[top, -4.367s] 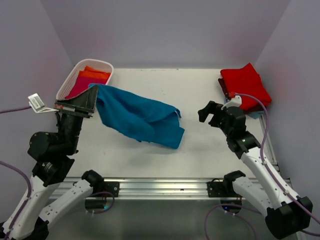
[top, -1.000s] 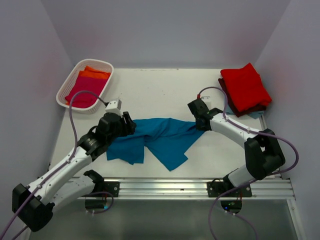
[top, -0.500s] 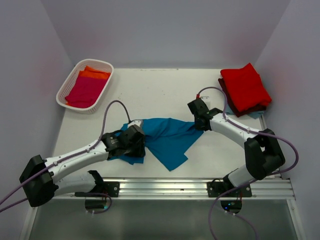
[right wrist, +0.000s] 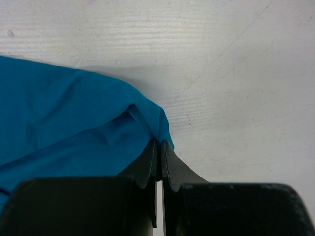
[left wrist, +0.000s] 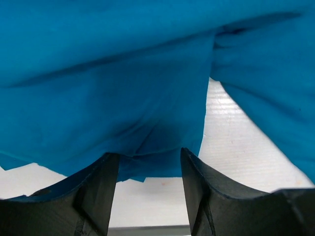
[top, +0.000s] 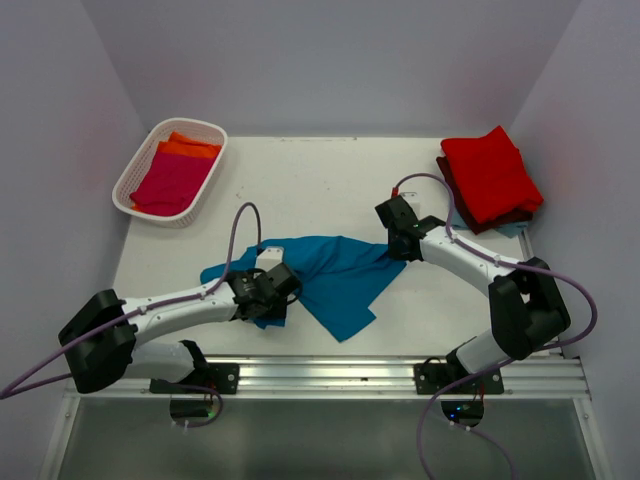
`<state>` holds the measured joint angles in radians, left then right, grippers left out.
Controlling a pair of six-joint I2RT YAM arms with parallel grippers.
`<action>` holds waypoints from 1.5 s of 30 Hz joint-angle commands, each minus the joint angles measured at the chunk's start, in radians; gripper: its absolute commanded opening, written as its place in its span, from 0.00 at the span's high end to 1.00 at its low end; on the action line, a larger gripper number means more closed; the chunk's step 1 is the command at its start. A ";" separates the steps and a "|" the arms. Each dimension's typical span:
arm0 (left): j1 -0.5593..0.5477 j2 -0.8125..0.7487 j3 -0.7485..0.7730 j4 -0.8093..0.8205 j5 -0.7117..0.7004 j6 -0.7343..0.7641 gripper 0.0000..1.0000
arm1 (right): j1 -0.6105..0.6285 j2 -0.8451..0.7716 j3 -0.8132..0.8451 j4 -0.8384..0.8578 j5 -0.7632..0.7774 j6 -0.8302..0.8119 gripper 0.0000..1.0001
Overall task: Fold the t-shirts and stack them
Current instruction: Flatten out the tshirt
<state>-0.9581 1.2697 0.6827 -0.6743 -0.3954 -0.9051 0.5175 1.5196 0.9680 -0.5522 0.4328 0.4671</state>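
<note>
Crumpled teal-blue cloth t-shirt flat on the white counter, to the right of and nearer than the white plastic lattice basket. Edge farthest from the basket pinched in the clenched right gripper. Basket-side hem loose inside the released, spread left gripper.

Left arm, right arm: white tubular links, black joint housings. Lilac cable along each. Left pincer, right pincer: black, wedge-shaped fingers.
</note>
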 commanded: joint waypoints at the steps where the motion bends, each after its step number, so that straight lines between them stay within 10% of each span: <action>1: -0.004 0.028 -0.024 0.054 -0.105 -0.023 0.43 | -0.002 -0.006 0.008 0.032 -0.011 -0.005 1.00; 8: -0.002 0.112 -0.064 0.143 -0.091 -0.031 0.44 | -0.005 -0.022 -0.003 0.034 -0.011 -0.008 1.00; 11: -0.001 0.111 -0.066 0.165 -0.099 -0.029 0.74 | -0.008 -0.027 -0.008 0.035 -0.012 -0.010 1.00; 12: -0.001 0.108 -0.061 0.157 -0.097 -0.032 1.00 | -0.007 -0.026 -0.008 0.037 -0.011 -0.008 1.00; 25: -0.004 -0.205 0.207 0.028 0.101 -0.035 1.00 | -0.024 -0.004 -0.018 0.058 -0.037 -0.008 1.00; 36: 0.712 -0.399 -0.254 0.566 0.565 -0.125 1.00 | -0.028 -0.002 -0.029 0.074 -0.068 -0.010 1.00; 45: 0.957 -0.193 -0.479 1.101 0.873 -0.276 1.00 | -0.039 -0.018 -0.046 0.075 -0.066 -0.010 1.00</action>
<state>-0.0299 1.1091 0.2226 0.1486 0.3595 -1.1252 0.4862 1.5188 0.9306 -0.4969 0.3706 0.4629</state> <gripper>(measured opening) 0.042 0.024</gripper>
